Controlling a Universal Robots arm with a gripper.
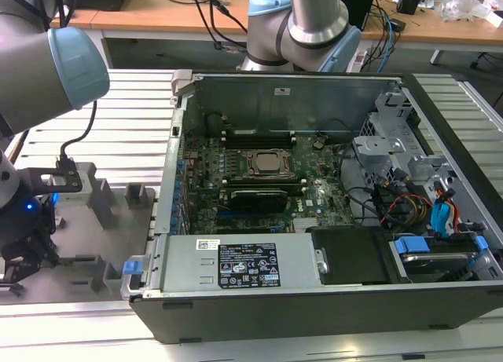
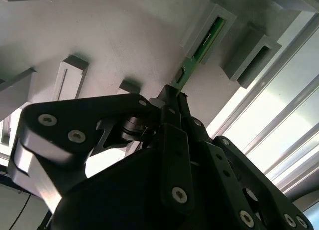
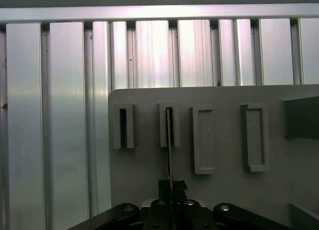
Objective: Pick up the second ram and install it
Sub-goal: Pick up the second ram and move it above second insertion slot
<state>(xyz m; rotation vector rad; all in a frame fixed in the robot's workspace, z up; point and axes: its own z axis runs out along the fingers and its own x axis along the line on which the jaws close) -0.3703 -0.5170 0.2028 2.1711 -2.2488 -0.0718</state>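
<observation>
The end effector (image 2: 173, 96), nearly closed, is pinching the second ram (image 2: 198, 49) by its near end; long axis is running straight ahead into grey tray slot (image 2: 199, 24).

The table (image 3: 65, 115) is bare ribbed metal, brushed and rather shiny. The tray (image 3: 139, 182) on it looks like smooth, matt grey plastic. The gripper (image 2: 172, 96) is matt black, with bright metal screws. The second ram (image 2: 209, 35) is a slightly glossy green board. The computer case (image 1: 314, 315) has dark, matt walls.
</observation>
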